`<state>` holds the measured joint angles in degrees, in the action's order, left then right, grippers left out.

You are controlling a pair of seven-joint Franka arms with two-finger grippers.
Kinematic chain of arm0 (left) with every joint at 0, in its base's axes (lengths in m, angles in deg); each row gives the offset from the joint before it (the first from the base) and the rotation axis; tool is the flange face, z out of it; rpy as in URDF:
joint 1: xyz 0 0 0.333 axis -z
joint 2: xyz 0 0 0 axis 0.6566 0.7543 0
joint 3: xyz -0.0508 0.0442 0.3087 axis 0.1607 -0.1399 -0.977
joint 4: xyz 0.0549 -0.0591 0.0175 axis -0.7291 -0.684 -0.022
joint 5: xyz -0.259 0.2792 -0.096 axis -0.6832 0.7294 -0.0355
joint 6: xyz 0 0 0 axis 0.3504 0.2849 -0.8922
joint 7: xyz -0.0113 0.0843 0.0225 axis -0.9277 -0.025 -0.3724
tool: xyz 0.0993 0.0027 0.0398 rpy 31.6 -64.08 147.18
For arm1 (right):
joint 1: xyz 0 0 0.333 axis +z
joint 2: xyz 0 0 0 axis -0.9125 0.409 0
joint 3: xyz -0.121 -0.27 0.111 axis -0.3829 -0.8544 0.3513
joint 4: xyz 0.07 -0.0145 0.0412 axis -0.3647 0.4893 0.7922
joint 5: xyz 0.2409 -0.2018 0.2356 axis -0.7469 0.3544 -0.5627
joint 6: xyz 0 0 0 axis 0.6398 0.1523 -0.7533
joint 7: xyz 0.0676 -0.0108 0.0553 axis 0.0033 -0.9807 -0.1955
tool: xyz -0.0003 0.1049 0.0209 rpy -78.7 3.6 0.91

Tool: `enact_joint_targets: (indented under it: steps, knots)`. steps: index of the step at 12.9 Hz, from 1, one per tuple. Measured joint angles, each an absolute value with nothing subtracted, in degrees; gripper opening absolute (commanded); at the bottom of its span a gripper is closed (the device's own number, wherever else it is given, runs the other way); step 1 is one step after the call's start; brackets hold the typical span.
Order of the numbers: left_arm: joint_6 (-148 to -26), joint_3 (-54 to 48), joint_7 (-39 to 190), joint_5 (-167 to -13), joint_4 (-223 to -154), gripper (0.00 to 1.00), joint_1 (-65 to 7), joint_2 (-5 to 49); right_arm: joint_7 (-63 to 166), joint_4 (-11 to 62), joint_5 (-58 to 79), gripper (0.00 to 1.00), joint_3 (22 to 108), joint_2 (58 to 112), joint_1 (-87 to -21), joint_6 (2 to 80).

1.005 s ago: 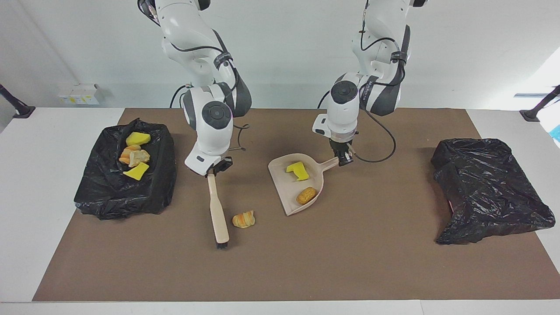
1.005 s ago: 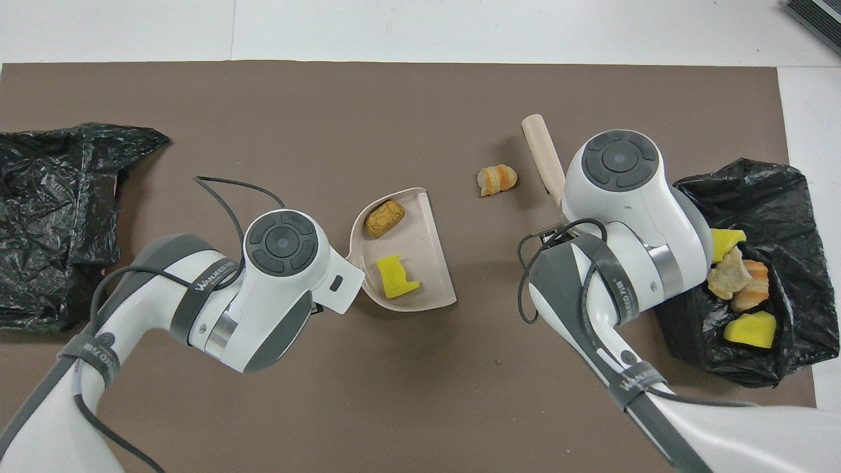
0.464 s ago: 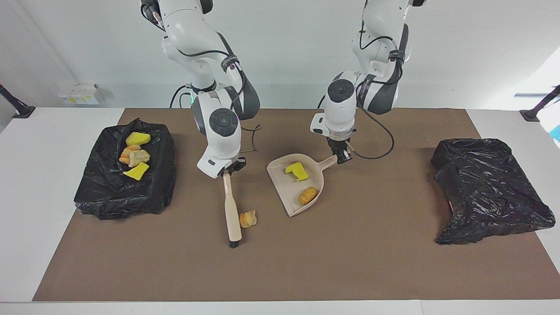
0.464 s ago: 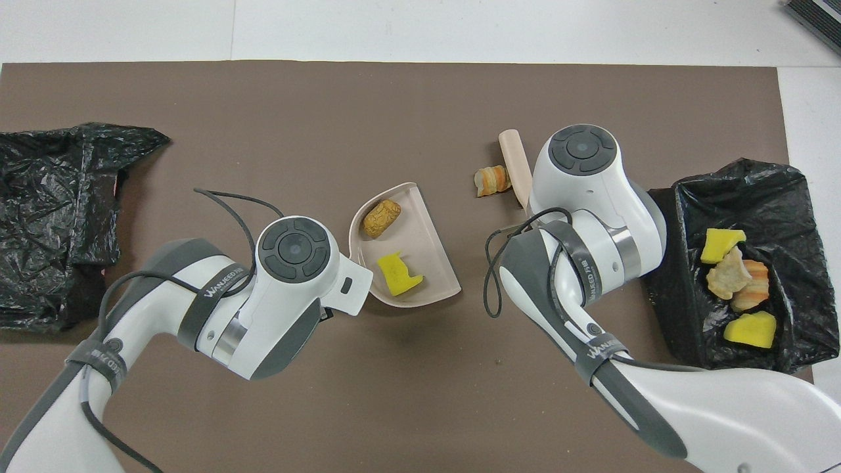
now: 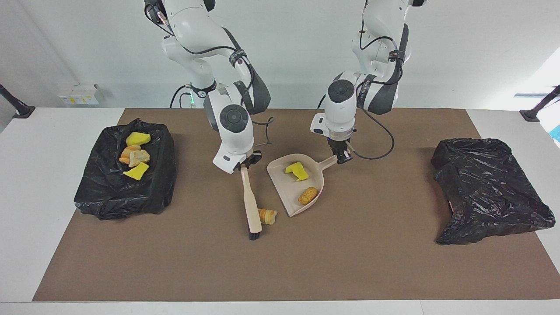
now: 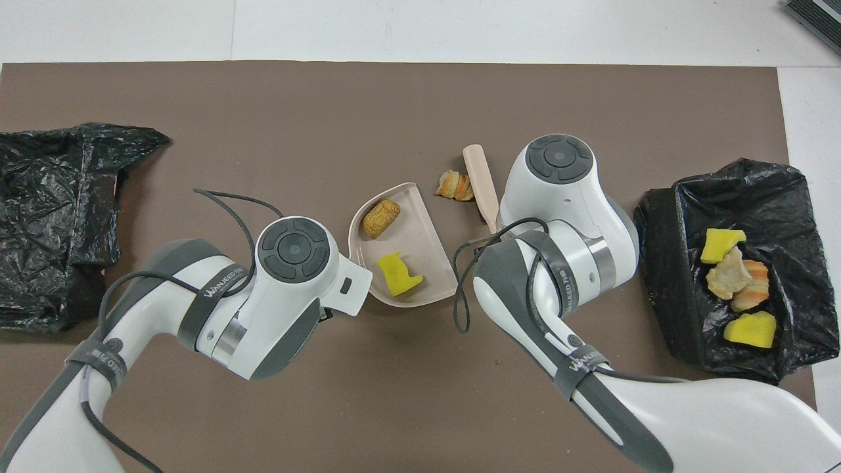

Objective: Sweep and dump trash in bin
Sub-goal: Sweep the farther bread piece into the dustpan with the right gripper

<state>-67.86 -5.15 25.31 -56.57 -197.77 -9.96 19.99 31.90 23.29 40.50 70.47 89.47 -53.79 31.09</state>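
Note:
My right gripper (image 5: 244, 165) is shut on the handle of a beige brush (image 5: 251, 205) whose bristles touch the mat. An orange-striped trash scrap (image 5: 267, 216) lies against the brush head, just off the open edge of the beige dustpan (image 5: 285, 189). My left gripper (image 5: 343, 157) is shut on the dustpan's handle. A yellow chunk (image 5: 296, 171) and a brown lump (image 5: 307, 195) lie in the pan. Overhead, the scrap (image 6: 454, 186) sits between the brush (image 6: 479, 180) and the dustpan (image 6: 422, 235). The black-lined bin (image 5: 105, 192) at the right arm's end holds several scraps (image 5: 135, 156).
A second crumpled black bag (image 5: 485, 188) lies at the left arm's end of the brown mat (image 5: 350, 262). Cables hang from both wrists. White table surface borders the mat on three sides.
My right gripper swept the brush toward the left arm's end, pushing the orange-striped scrap up to the dustpan's open edge. The dustpan turned slightly at first, then held still.

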Motion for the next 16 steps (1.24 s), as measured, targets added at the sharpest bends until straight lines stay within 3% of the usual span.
enact_joint_targets:
  steps: [16]
  knots:
    - [-69.8, -5.7, 22.3, -56.6, -198.1, 0.00, -10.8, 20.0, 57.1, 30.8, 20.6, 0.00, 71.3, 83.6, -59.7, 29.9]
